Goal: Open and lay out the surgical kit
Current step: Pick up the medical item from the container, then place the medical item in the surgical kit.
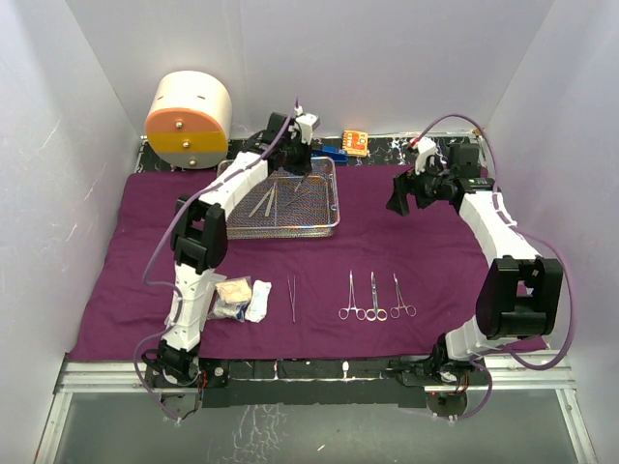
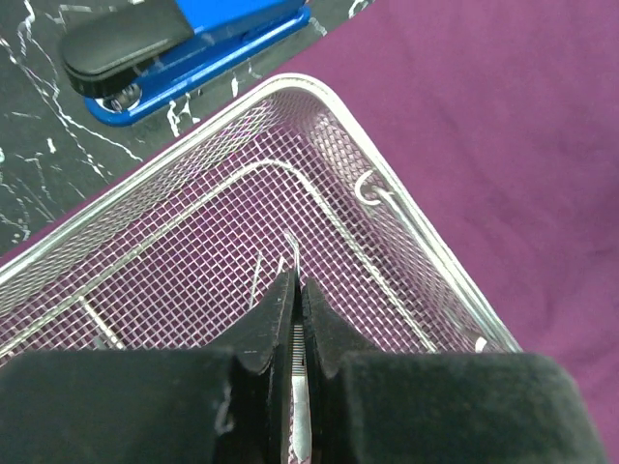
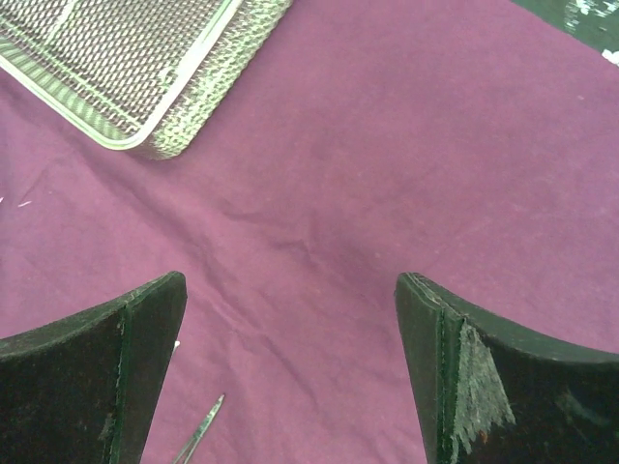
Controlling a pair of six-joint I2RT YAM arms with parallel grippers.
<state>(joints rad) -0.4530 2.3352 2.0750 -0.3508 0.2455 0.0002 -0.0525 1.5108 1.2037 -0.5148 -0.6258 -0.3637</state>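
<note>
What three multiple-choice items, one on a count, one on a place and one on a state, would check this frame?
1. How many ring-handled forceps lie in a row on the purple cloth?
A. two
B. three
C. five

2. Where is the left gripper?
A. over the wire-mesh tray
B. over the forceps
C. off the cloth's near edge

3. What state is the right gripper in?
A. shut on forceps
B. shut on the cloth
C. open, holding nothing

Answers:
1 B: three lie side by side near the front edge.
2 A: its fingers, shut on a thin steel instrument, sit above the tray's mesh floor.
3 C: its fingers stand wide apart with only cloth between them.
</note>
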